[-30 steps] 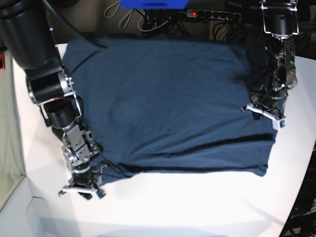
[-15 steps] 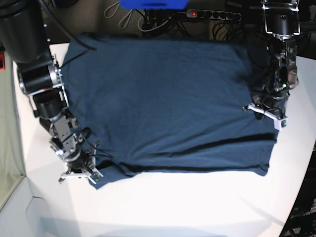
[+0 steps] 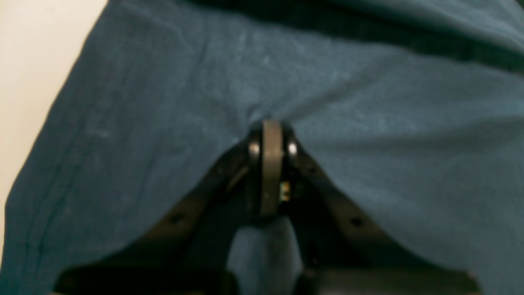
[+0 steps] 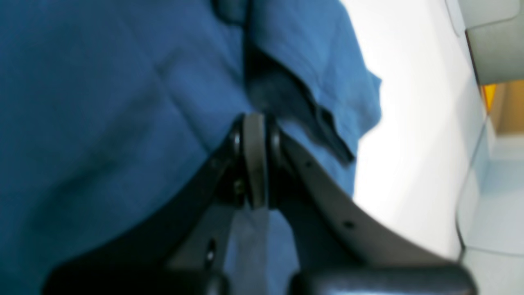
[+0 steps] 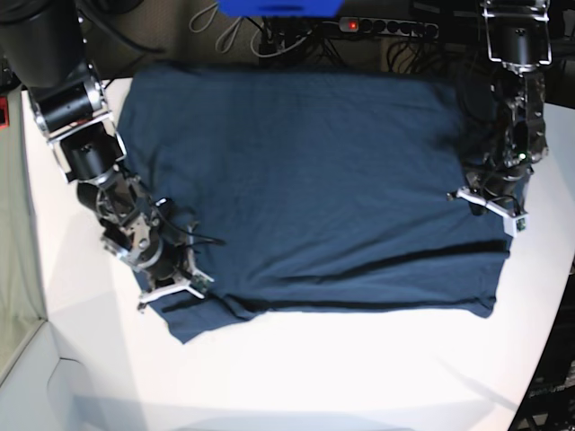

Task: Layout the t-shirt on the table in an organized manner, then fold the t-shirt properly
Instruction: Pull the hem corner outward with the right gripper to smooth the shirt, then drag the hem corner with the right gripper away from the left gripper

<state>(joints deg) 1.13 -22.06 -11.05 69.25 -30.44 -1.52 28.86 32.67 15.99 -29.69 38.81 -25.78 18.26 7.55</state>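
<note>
The navy-blue t-shirt (image 5: 305, 180) lies spread over the white table (image 5: 341, 377), its lower part folded over with dark crease lines. My right gripper (image 5: 172, 292) is shut and empty over the t-shirt's lower-left part; in the right wrist view the cloth lies under the fingers (image 4: 102, 102). My left gripper (image 5: 490, 208) is shut on the t-shirt's right edge; in the left wrist view the closed fingers (image 3: 272, 164) hold the fabric (image 3: 368, 143), which rises around them. The neck label is hidden.
A power strip (image 5: 386, 25) and cables lie behind the table's far edge. A blue object (image 5: 278, 7) sits at the top. Bare table (image 4: 409, 143) lies beside the shirt corner, and a grey ledge (image 4: 491, 37) stands past the table edge.
My right gripper has moved down and inward, toward the t-shirt's middle. My left gripper has stayed almost still on the right edge.
</note>
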